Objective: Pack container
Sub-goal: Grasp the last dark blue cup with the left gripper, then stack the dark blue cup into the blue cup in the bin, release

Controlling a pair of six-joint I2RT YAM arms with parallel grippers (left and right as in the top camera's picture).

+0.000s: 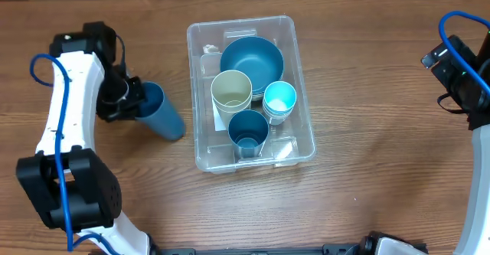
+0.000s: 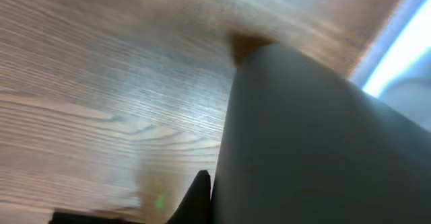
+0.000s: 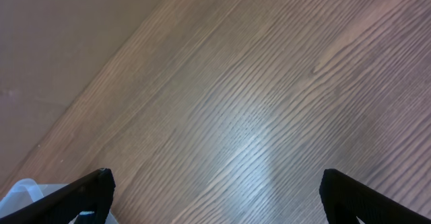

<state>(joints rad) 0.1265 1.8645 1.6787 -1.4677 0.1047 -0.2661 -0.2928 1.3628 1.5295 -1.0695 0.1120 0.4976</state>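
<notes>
Up close, my left gripper (image 1: pixel 138 100) is clamped on the rim end of a blue cup (image 1: pixel 162 114). The cup hangs roughly upright above the wooden table (image 1: pixel 367 194), its base pointing down. In my left wrist view the cup's side (image 2: pixel 316 150) fills the right half of the picture, blurred, with only a dark sliver of one finger (image 2: pixel 199 192) showing at the bottom edge and wood grain behind. My right gripper (image 3: pixel 215 190) is spread wide and holds nothing; its two dark fingertips sit at the bottom corners of the right wrist view, over bare wood. A rounded corner of the container (image 3: pixel 19 192) shows just beside the left fingertip there. Seen from overhead, the container (image 1: pixel 306 152) stands in the middle of the table, near the cup I hold but apart from it, and well apart from my right arm at the far right edge. Inside it are a large blue bowl (image 1: pixel 253 58) at the far end, a cream cup (image 1: pixel 231 91) and a pale blue cup (image 1: pixel 279 99) side by side in front of it, and a dark blue cup (image 1: pixel 248 131) nearest me.
</notes>
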